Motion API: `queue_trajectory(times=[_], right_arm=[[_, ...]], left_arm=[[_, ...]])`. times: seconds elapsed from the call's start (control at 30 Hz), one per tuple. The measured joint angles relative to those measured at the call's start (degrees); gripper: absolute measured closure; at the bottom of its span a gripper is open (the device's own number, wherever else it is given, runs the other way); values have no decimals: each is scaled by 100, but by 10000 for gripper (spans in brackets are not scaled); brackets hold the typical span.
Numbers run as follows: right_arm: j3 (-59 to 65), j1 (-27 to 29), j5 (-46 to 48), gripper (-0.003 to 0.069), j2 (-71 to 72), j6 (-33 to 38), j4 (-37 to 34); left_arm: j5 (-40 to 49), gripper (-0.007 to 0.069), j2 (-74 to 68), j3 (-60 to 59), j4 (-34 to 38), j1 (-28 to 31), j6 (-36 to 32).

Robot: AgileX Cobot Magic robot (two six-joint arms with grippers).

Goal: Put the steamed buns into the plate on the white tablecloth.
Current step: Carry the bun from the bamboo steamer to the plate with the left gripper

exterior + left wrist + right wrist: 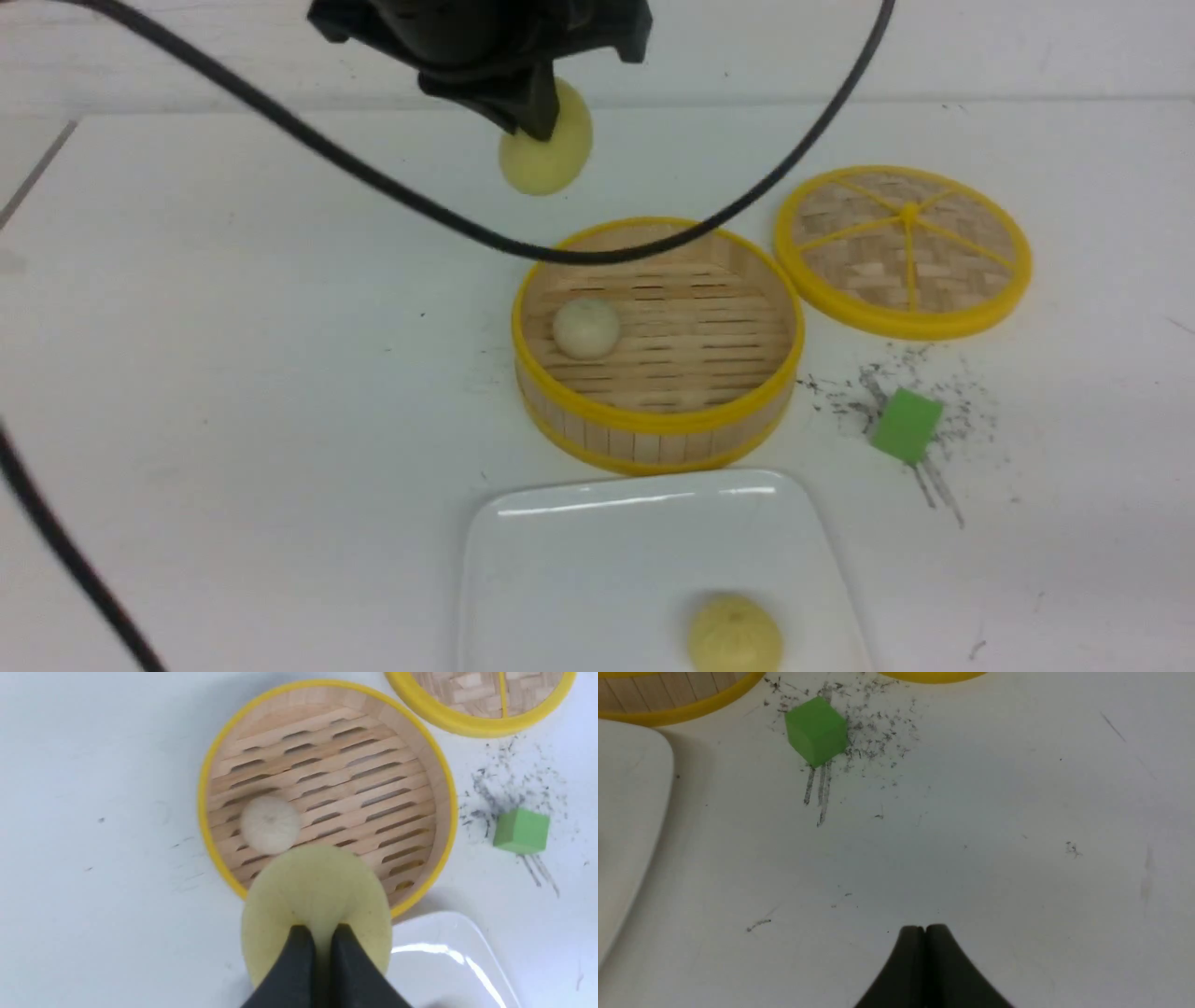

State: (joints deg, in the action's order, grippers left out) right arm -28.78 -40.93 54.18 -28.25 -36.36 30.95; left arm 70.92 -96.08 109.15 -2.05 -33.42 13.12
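Observation:
My left gripper (534,126) hangs high over the white tablecloth (233,327), shut on a pale yellow steamed bun (553,154). In the left wrist view the black fingertips (299,935) pinch that bun (317,886) above the steamer's near rim. A whitish bun (585,328) lies inside the bamboo steamer (653,425). Another pale yellow bun (735,635) rests on the white plate (579,560) just in front of the steamer. My right gripper (924,929) is shut and empty over bare cloth, to the right of the plate (626,812).
The steamer's woven lid (904,250) lies flat to the right of the steamer. A small green block (906,426) sits among dark scuffs in front of the lid. A black cable (401,191) loops across the view above the steamer.

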Motion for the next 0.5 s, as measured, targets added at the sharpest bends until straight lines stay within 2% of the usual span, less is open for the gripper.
queue_trajectory(times=[0.17, 0.2, 0.33, 0.37, 0.5], right_arm=[[0, 0, 0, 652, 0, 0, 2], [0, 0, 0, 650, 0, 0, 2], [0, 0, 0, 648, 0, 0, 9], [0, 0, 0, 646, 0, 0, 14], [0, 0, 0, 645, 0, 0, 8]], left_arm=[[0, 603, 291, -1132, 514, 0, 0], [0, 601, 289, -1746, 758, 0, -20], [-119, 593, 221, -2816, 905, -2, -78], [-412, 586, 171, -3252, 953, -2, -78], [-1084, 557, 51, -3798, 1244, -2, -118]])
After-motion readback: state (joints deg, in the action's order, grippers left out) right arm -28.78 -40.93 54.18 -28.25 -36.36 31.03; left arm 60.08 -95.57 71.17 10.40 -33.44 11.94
